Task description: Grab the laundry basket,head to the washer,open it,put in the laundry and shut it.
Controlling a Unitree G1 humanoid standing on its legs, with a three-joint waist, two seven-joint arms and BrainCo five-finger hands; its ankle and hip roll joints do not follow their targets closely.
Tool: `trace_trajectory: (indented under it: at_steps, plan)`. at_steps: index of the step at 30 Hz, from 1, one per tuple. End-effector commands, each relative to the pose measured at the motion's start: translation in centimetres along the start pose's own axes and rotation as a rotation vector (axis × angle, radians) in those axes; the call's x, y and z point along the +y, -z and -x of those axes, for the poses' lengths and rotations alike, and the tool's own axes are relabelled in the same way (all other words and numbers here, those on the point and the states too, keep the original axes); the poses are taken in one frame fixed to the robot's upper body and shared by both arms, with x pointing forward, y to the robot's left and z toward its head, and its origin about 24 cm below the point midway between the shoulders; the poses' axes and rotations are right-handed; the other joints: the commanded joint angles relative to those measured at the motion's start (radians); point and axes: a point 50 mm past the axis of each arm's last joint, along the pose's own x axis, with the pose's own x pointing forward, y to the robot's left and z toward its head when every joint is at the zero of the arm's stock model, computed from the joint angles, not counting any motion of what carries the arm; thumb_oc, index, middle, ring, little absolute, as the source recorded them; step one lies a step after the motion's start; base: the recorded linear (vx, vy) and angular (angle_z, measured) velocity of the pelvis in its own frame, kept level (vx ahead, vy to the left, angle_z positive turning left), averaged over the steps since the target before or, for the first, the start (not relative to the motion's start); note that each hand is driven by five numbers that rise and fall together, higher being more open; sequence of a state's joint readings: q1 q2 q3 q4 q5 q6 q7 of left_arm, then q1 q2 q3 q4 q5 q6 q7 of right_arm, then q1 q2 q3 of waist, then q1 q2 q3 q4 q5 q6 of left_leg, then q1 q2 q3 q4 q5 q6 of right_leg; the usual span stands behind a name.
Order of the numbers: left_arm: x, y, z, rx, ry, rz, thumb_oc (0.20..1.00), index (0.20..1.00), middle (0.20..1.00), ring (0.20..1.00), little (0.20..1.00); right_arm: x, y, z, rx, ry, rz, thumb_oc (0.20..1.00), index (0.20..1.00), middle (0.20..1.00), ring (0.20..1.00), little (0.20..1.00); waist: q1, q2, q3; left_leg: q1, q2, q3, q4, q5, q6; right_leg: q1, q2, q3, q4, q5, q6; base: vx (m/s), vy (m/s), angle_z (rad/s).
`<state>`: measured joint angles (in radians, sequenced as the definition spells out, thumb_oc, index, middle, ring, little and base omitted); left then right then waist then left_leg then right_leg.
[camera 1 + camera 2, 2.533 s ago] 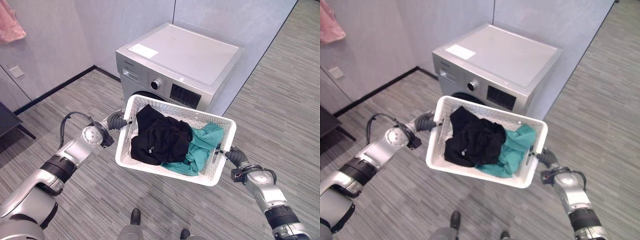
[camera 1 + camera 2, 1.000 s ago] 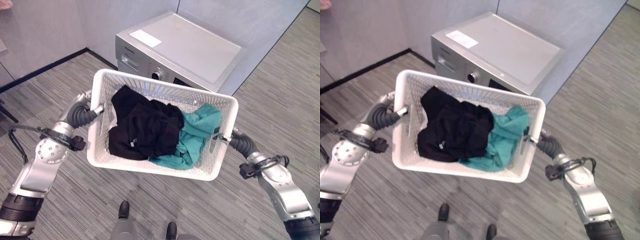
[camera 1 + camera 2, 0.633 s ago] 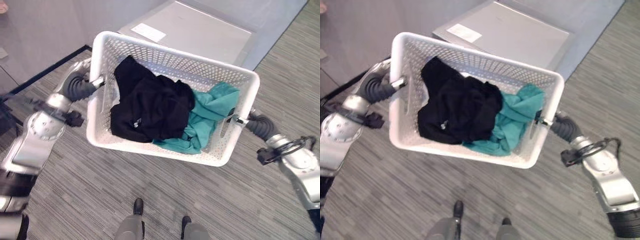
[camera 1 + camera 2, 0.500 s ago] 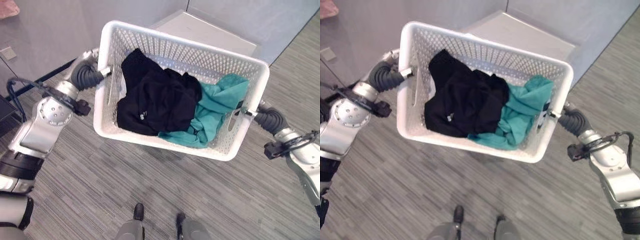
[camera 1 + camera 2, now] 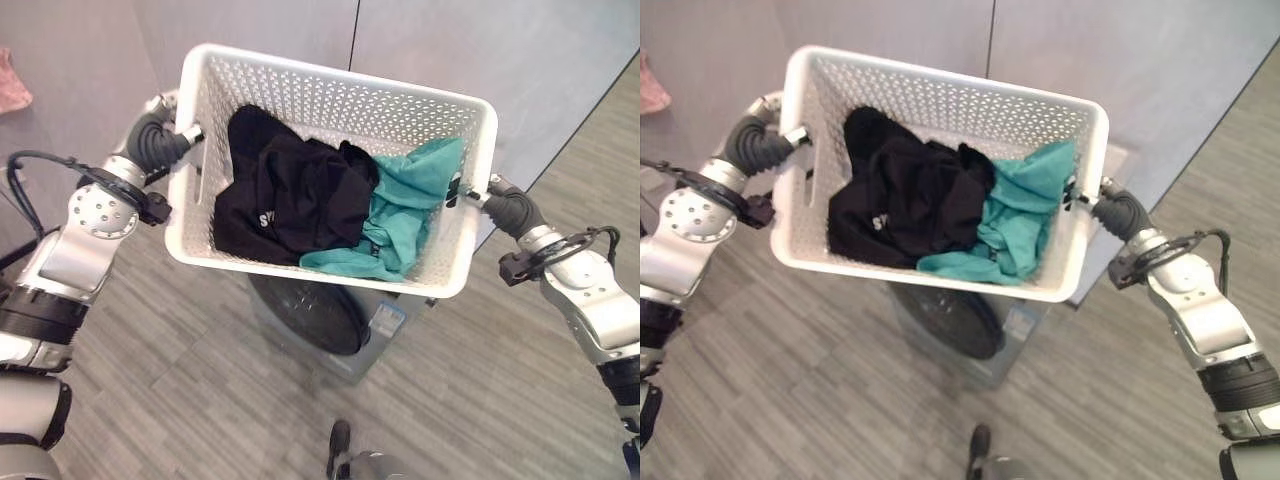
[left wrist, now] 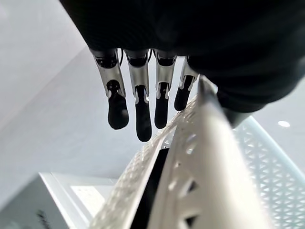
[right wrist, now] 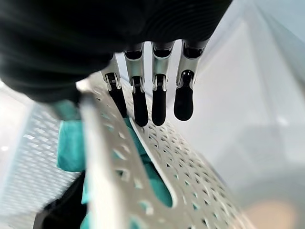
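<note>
A white perforated laundry basket point(image 5: 330, 85) hangs in the air between my two hands, holding a black garment point(image 5: 290, 195) and a teal garment point(image 5: 410, 205). My left hand point(image 5: 160, 145) is at the basket's left end, and its fingers point(image 6: 138, 95) run straight along the outside of the wall below the rim. At the right end sits my right hand point(image 5: 505, 210), its fingers point(image 7: 157, 90) straight against the wall by the handle slot. Both thumbs are hooked over the rim. Beneath the basket stands the grey washer point(image 5: 385, 325), its dark round door point(image 5: 310, 315) closed.
Grey wall panels point(image 5: 560, 90) rise right behind the washer. A pink cloth point(image 5: 12, 85) hangs on the wall at the far left. Grey striped floor point(image 5: 180, 400) spreads in front of and on both sides of the washer.
The whole picture has shifted as I came up to the washer. The basket now sits over the washer and hides its top, while the round door shows below it. Both hands stay at the basket's ends.
</note>
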<state>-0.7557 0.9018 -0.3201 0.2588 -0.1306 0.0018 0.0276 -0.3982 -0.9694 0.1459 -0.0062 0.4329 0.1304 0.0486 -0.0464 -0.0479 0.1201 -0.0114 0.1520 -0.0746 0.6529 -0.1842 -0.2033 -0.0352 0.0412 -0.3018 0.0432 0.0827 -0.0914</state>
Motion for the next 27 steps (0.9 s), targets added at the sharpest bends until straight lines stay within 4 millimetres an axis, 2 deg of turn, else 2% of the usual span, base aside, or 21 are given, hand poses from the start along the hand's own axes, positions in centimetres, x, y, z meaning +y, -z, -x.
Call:
trace_trajectory:
  at_steps: [1,2,3,4,5,6,7,8,9,10,11,12,13,14,15,20,27]
  plan:
    - [9.2,-1.3,-0.4,0.019,-0.32,-0.07,0.2,0.2,0.2,0.2,0.2,-8.1,-2.0,0.2,-0.056,0.404,-0.012,0.2,0.2,0.2,0.2,0.2,0.016,-0.017,0.036,-0.098,-0.002,-0.002,0.265,0.156,0.179,0.023,-0.052,0.118,0.001,-0.114,0.064,0.14,-0.106,-0.33]
    - [9.2,-1.4,-0.5,0.018,-0.32,-0.07,0.2,0.2,0.2,0.2,0.2,-8.1,-2.0,0.2,-0.057,0.405,-0.013,0.2,0.2,0.2,0.2,0.2,0.017,-0.017,0.037,-0.101,-0.001,-0.003,0.268,0.154,0.179,0.021,-0.051,0.118,0.002,-0.114,0.065,0.24,-0.026,-0.83]
    - [9.6,-1.7,-0.9,0.021,-0.326,-0.063,0.2,0.2,0.2,0.2,0.2,-7.9,-1.9,-0.2,-0.048,0.4,-0.023,0.2,0.2,0.2,0.2,0.2,0.029,-0.038,0.055,-0.162,0.02,-0.034,0.164,0.131,0.202,0.046,-0.07,0.154,0.006,-0.118,0.077,0.19,0.073,-0.97]
    - [9.7,-1.9,-1.0,0.016,-0.324,-0.061,0.2,0.2,0.2,0.2,0.2,-7.8,-1.8,-0.3,-0.046,0.395,-0.027,0.2,0.2,0.2,0.2,0.2,0.038,-0.036,0.063,-0.165,0.036,-0.045,0.082,0.12,0.201,0.056,-0.072,0.171,0.011,-0.127,0.084,0.18,0.062,-0.88]
    - [9.7,-1.9,-1.0,0.015,-0.324,-0.061,0.2,0.2,0.2,0.2,0.2,-7.8,-1.8,-0.3,-0.047,0.396,-0.027,0.2,0.2,0.2,0.2,0.2,0.039,-0.043,0.063,-0.163,0.03,-0.042,0.072,0.13,0.202,0.053,-0.078,0.171,0.01,-0.123,0.084,0.24,0.197,-0.69]
    - [10.7,-2.4,-0.9,0.004,-0.337,-0.081,0.2,0.2,0.2,0.2,0.2,-6.8,-1.9,-0.8,-0.057,0.353,-0.031,0.2,0.2,0.2,0.2,0.2,0.061,-0.027,0.06,-0.141,0.037,-0.102,-0.199,0.129,0.175,0.067,-0.069,0.212,0.013,-0.143,0.101,0.27,0.204,-0.54]
    - [11.1,-2.4,-0.6,0.006,-0.341,-0.088,0.2,0.2,0.2,0.2,0.2,-6.3,-2.0,-1.0,-0.067,0.333,-0.04,0.2,0.2,0.2,0.2,0.2,0.084,-0.025,0.058,-0.131,0.021,-0.177,-0.321,0.148,0.164,0.076,-0.06,0.251,0.013,-0.151,0.102,0.27,0.197,-0.63]
    - [11.2,-2.3,-0.6,0.006,-0.343,-0.089,0.2,0.2,0.2,0.2,0.2,-6.3,-2.0,-1.1,-0.069,0.332,-0.04,0.2,0.2,0.2,0.2,0.2,0.083,-0.031,0.06,-0.117,0.019,-0.172,-0.353,0.17,0.163,0.075,-0.065,0.252,0.012,-0.147,0.1,0.18,0.092,-0.68]
    - [11.7,-2.2,-0.3,0.014,-0.351,-0.106,0.2,0.2,0.2,0.2,0.2,-5.8,-2.1,-1.3,-0.074,0.316,-0.046,0.2,0.2,0.2,0.2,0.2,0.1,-0.022,0.06,-0.104,0.007,-0.251,-0.425,0.187,0.154,0.085,-0.051,0.292,0.025,-0.16,0.097,0.17,0.099,-0.92]
    - [12.2,-2.0,0.1,0.028,-0.363,-0.116,0.2,0.2,0.2,0.2,0.2,-5.2,-1.7,-1.3,-0.067,0.294,-0.059,0.2,0.2,0.2,0.2,0.2,0.109,-0.018,0.058,-0.101,0.0,-0.314,-0.445,0.2,0.143,0.091,-0.041,0.323,0.038,-0.173,0.097,0.24,0.172,-0.91]
    - [12.4,-1.6,0.3,0.043,-0.366,-0.116,0.2,0.2,0.2,0.2,0.2,-4.5,-1.2,-1.3,-0.056,0.259,-0.075,0.2,0.2,0.2,0.2,0.2,0.104,-0.009,0.05,-0.078,-0.001,-0.33,-0.486,0.19,0.128,0.092,-0.033,0.328,0.047,-0.185,0.101,0.15,0.107,-0.76]
    - [12.4,-1.5,0.3,0.045,-0.365,-0.116,0.2,0.2,0.2,0.2,0.2,-4.4,-1.2,-1.2,-0.054,0.257,-0.075,0.2,0.2,0.2,0.2,0.2,0.104,-0.007,0.049,-0.07,0.004,-0.329,-0.496,0.192,0.127,0.093,-0.031,0.328,0.05,-0.188,0.099,0.21,0.272,-0.92]
    - [11.8,-1.0,0.3,0.059,-0.346,-0.128,0.2,0.2,0.2,0.2,0.2,-2.8,0.1,-0.8,-0.017,0.199,-0.098,0.2,0.2,0.2,0.2,0.2,0.101,0.013,0.029,-0.041,0.027,-0.292,-0.529,0.186,0.102,0.098,-0.055,0.319,0.054,-0.193,0.111,0.16,0.213,-0.82]
    - [11.8,-1.0,0.3,0.059,-0.345,-0.128,0.2,0.2,0.2,0.2,0.2,-2.8,0.1,-0.8,-0.016,0.199,-0.098,0.2,0.2,0.2,0.2,0.2,0.102,0.013,0.029,-0.04,0.027,-0.291,-0.529,0.185,0.102,0.098,-0.054,0.32,0.054,-0.193,0.111,0.19,0.337,-0.63]
    - [11.9,-1.0,0.2,0.067,-0.333,-0.148,0.2,0.2,0.2,0.2,0.2,-1.9,0.6,-0.7,0.001,0.149,-0.099,0.2,0.2,0.2,0.2,0.2,0.105,0.019,0.015,-0.029,0.013,-0.283,-0.54,0.179,0.097,0.098,-0.077,0.325,0.044,-0.178,0.122,0.04,0.117,-0.2]
    - [12.4,-1.2,-0.2,0.087,-0.306,-0.197,0.2,0.2,0.2,0.2,0.2,-0.3,0.9,-1.0,0.032,0.047,-0.082,0.2,0.2,0.2,0.2,0.2,0.13,0.02,0.006,0.004,-0.01,-0.262,-0.552,0.14,0.108,0.103,-0.116,0.351,0.023,-0.16,0.149,0.07,0.15,-0.06]
    - [13.0,-1.6,-0.6,0.105,-0.265,-0.256,0.2,0.2,0.2,0.2,0.2,-0.5,2.4,-0.4,0.128,0.002,-0.018,0.2,0.2,0.2,0.2,0.2,0.134,0.019,0.006,0.02,-0.017,-0.232,-0.57,0.114,0.124,0.104,-0.148,0.363,-0.024,-0.131,0.178,0.03,0.072,-0.06]
